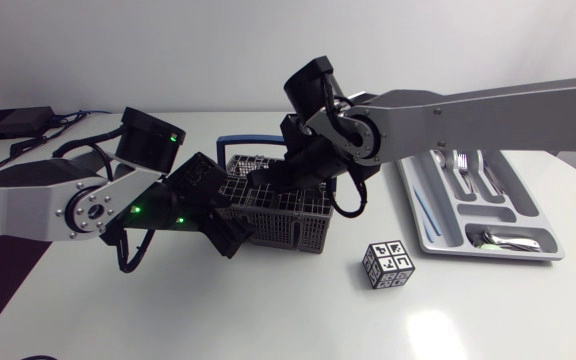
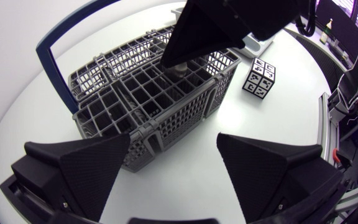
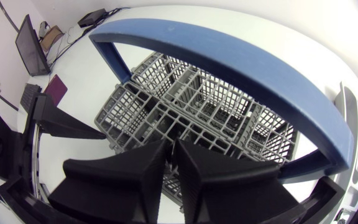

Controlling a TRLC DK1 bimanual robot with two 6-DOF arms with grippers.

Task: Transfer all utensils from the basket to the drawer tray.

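Observation:
The grey wire basket [image 1: 293, 210] with a blue handle [image 1: 230, 141] stands mid-table. My right gripper [image 1: 265, 178] reaches down into it from above. In the left wrist view its fingers [image 2: 194, 37] pinch the silver end of a utensil [image 2: 180, 68] standing in a basket cell. The right wrist view shows the right gripper [image 3: 171, 165] with only a thin slit between its fingers, just under the blue handle [image 3: 229, 56]. My left gripper [image 2: 182, 168] stands open in front of the basket [image 2: 148, 106], touching nothing. The grey drawer tray [image 1: 423, 215] at the right holds utensils [image 1: 465, 168].
A small cube with black-and-white markers [image 1: 388, 265] sits in front of the basket, between it and the tray. My left gripper [image 1: 228, 228] hangs close to the basket's front left corner. Black devices and cables [image 1: 13, 125] lie at the back left.

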